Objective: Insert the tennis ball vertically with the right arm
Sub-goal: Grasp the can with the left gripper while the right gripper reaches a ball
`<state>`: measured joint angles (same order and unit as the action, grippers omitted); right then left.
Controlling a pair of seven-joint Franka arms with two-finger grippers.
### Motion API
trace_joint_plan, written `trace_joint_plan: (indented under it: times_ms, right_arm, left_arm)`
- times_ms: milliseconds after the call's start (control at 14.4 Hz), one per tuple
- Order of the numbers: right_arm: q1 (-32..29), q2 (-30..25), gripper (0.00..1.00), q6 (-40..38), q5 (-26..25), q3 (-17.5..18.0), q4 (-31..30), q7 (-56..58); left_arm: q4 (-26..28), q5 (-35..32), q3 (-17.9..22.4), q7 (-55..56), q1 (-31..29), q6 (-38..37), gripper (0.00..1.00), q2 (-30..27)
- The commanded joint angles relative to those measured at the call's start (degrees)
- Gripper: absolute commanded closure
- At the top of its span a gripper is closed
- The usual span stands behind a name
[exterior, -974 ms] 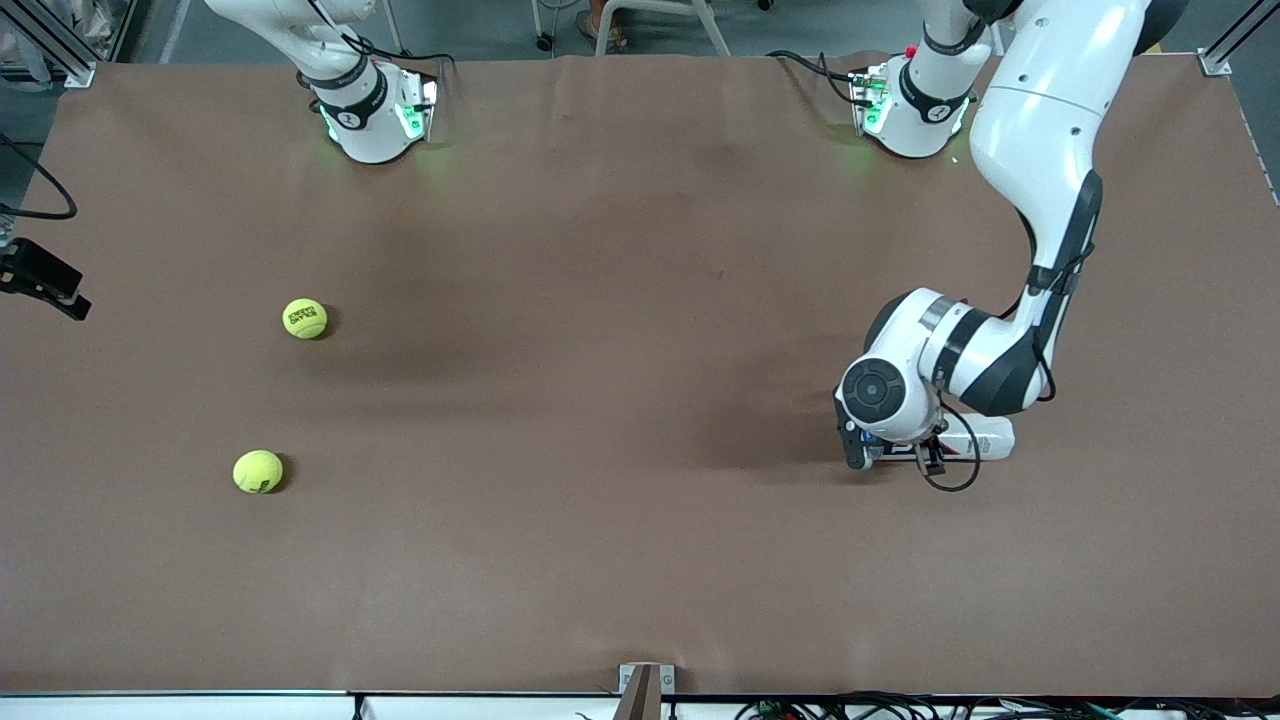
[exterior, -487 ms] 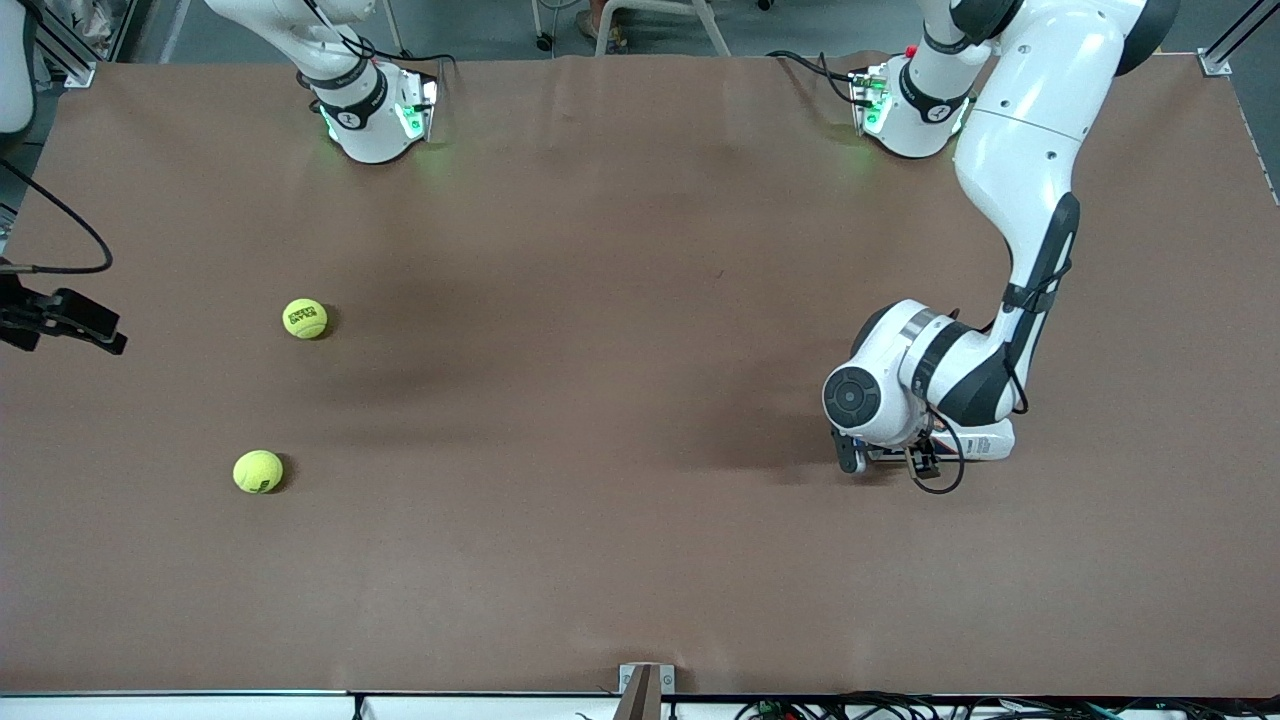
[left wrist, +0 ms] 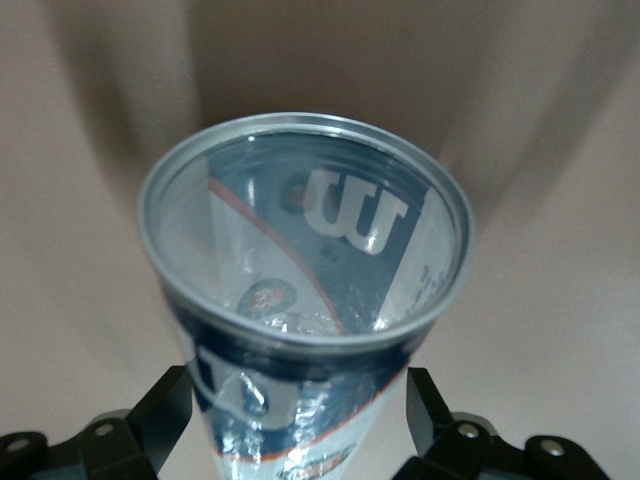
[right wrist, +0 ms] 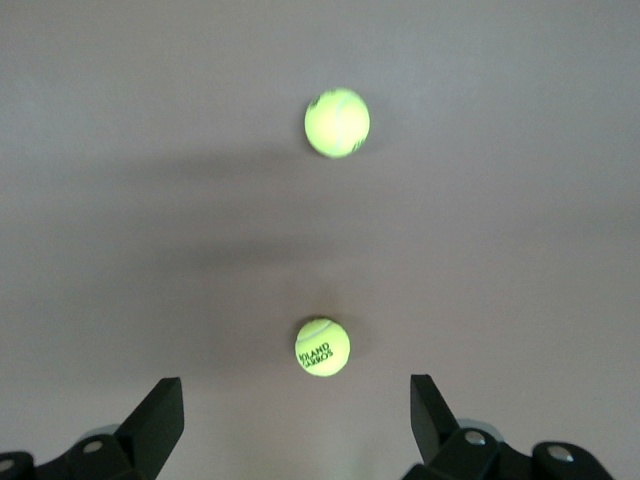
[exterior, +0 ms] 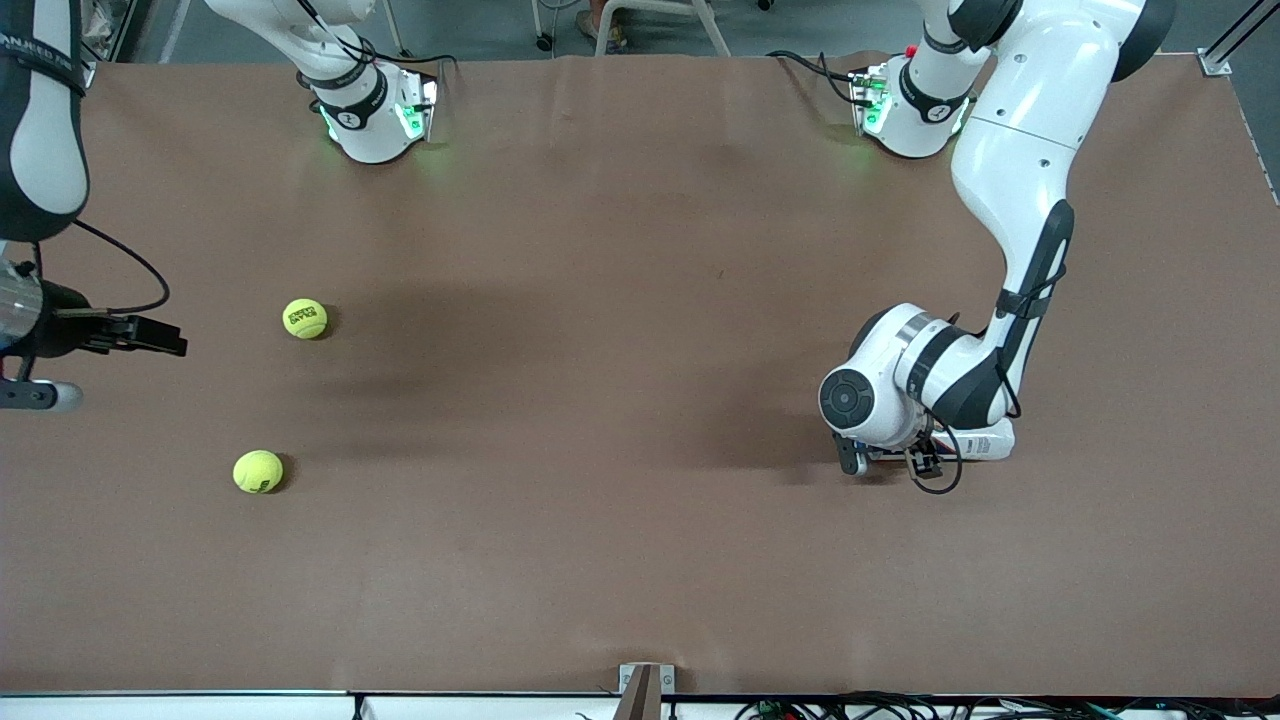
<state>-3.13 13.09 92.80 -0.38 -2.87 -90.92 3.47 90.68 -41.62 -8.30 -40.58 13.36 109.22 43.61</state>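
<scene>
table: a brown table (exterior: pixel 620 420) with both arm bases along the edge farthest from the front camera.
right arm: the right arm (exterior: pixel 40 130) comes in at its own end of the table, a cable looping at its wrist.
right gripper: the right gripper (exterior: pixel 150 335) hangs above the table near that end, beside the printed tennis ball; in the right wrist view its fingers (right wrist: pixel 155 420) stand wide apart with nothing between them.
printed tennis ball: a yellow-green ball with dark lettering (exterior: pixel 305 318) lies on the table toward the right arm's end (in the right wrist view (right wrist: pixel 322 346) it sits in line with the gap between the open fingers, apart from them).
second tennis ball: a plainer yellow-green ball (exterior: pixel 258 471) lies nearer the front camera than the printed one, well apart from it (right wrist: pixel 337 122).
left gripper: the left gripper (exterior: pixel 890 462) is low at the table toward the left arm's end, its fingers (left wrist: pixel 150 420) on either side of the can; whether they press it i cannot tell.
can: a clear tennis-ball can (left wrist: pixel 305 300) with a metal rim and a blue-and-white label, lying on the table under the left wrist (exterior: pixel 985 443), its open mouth facing the left wrist camera.
</scene>
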Motion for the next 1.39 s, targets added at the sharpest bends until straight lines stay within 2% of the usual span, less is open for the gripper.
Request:
trace_joint_plan:
  times_ms: [0, 139, 278, 417, 556, 695, 834, 1043, 1321]
  right_arm:
    - [-0.7, -1.0, 0.0, 1.3, 0.7, 0.4, -7.8, 0.1]
    - [-0.7, -1.7, 0.0, 4.4, 0.5, 0.4, -12.8, 0.1]
    - [-0.7, -1.8, 0.0, 7.6, 0.3, 0.4, -16.9, 0.1]
    - [-0.6, -3.1, 0.0, 13.2, 0.3, 0.4, -23.7, 0.1]
    - [-0.7, -4.8, 0.0, 19.8, 0.3, 0.4, -31.7, 0.1]
    - [-0.7, -5.3, 0.0, 25.3, 0.3, 0.4, -37.4, 0.1]
    - [-1.4, -5.2, 0.0, 28.3, 0.1, 0.3, -39.8, 0.3]
    - [-1.4, -5.1, 0.0, 30.0, 0.0, 0.2, -41.8, 0.3]
    - [-1.6, -4.4, 0.0, 35.5, -0.1, 0.2, -43.9, 0.3]
  left_arm:
    - [-0.9, -1.4, 0.3, 1.0, 0.4, -0.7, 0.06, 1.2]
    - [-0.9, -1.6, 0.3, 1.0, 0.4, -0.7, 0.12, 1.3]
    - [-0.9, -2.6, 0.3, 1.9, 0.5, -0.6, 0.23, 1.7]
    - [-1.0, -2.6, 0.1, 2.4, 0.6, -0.6, 0.33, 1.8]
    - [-1.0, -2.3, 0.1, 3.2, 1.5, -0.7, 0.37, 1.6]
    - [-1.5, -1.5, -0.4, 3.1, 1.5, -0.7, 0.36, 1.0]
    - [-1.8, -0.4, -4.2, 2.5, 1.1, -0.8, 0.36, -1.4]
    - [-4.4, 6.3, -10.5, 2.3, 1.1, -1.2, 0.35, -4.6]
    - [-11.7, 14.1, -18.7, 3.0, 1.8, -0.2, 0.35, -3.6]
